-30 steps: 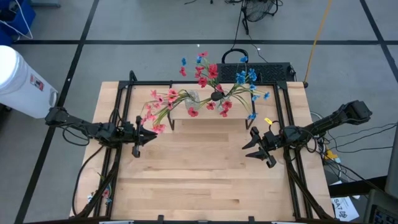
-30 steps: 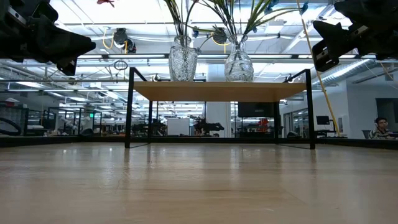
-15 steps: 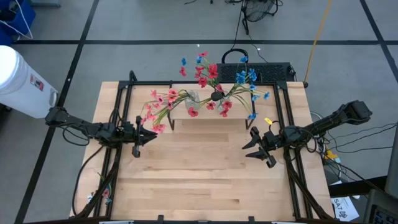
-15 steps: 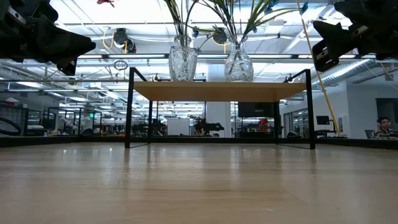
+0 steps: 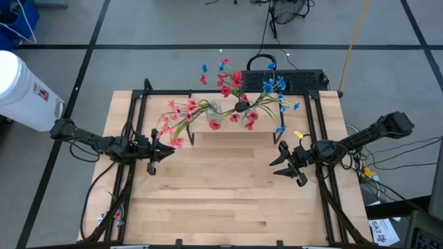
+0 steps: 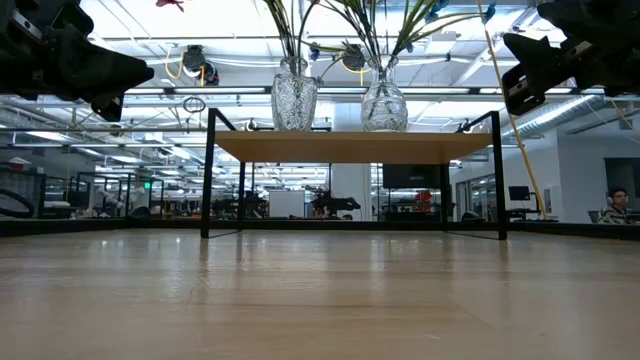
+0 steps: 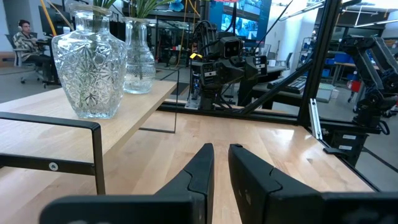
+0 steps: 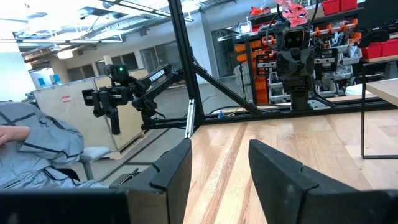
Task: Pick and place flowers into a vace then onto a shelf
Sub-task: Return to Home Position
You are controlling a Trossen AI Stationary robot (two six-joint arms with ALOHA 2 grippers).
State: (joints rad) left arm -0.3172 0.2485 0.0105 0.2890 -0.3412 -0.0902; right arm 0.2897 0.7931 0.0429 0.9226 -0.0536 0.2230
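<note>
The shelf [image 6: 350, 147] stands at the table's far middle on its black legs. Two cut-glass vases [image 6: 294, 95] [image 6: 384, 100] stand upright on it. They hold the pink flowers [image 5: 173, 117], the red flowers [image 5: 232, 83] and the blue flowers [image 5: 273, 86] by their stems. My left gripper [image 5: 169, 146] is slightly open and empty, off the shelf's left end; the vases also show in the left wrist view [image 7: 87, 62]. My right gripper [image 5: 280, 160] is open and empty, near the shelf's right front leg.
Black frame rails [image 5: 128, 173] [image 5: 325, 187] run along the table's left and right sides. Bare wood lies between the arms and toward the near edge. A person's grey sleeve [image 8: 37, 143] shows beyond the table, and a seated person [image 6: 615, 205] is far off in the room.
</note>
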